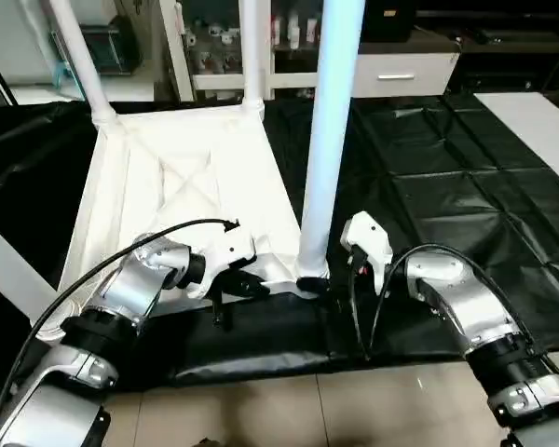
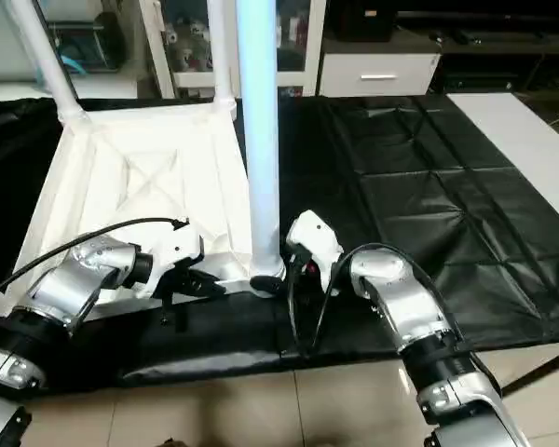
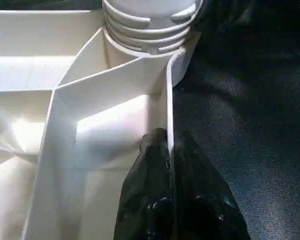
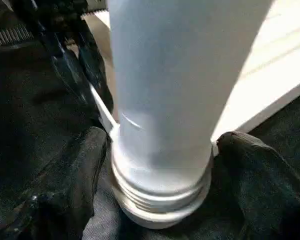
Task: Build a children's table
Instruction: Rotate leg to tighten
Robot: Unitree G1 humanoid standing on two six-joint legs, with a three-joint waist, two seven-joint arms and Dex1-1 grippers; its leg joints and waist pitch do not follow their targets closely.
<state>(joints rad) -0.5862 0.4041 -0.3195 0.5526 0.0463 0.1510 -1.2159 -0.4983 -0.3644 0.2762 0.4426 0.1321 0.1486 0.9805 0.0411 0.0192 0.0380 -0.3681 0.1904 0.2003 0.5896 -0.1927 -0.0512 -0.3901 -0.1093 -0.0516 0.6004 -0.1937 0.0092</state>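
White plastic dominates the work: the children's table top (image 1: pixel 182 191) lies upside down on the black-covered work table (image 1: pixel 466 196), ribbed underside up, with legs standing in its far corners and one near leg (image 1: pixel 326 140) upright in the corner socket (image 3: pixel 150 30) nearest the robot. The left gripper (image 3: pixel 169 150) is pinched tight on the top's thin edge wall beside that socket — a steadying hold. The right gripper (image 4: pixel 160 165) stands wide apart, one finger on either side of the leg's threaded base, not visibly pressing. To do this well, I judge, keep the top pinned, close squarely low on the leg, and turn it without tilting — threads seem exposed. No readable writing or brand shows.
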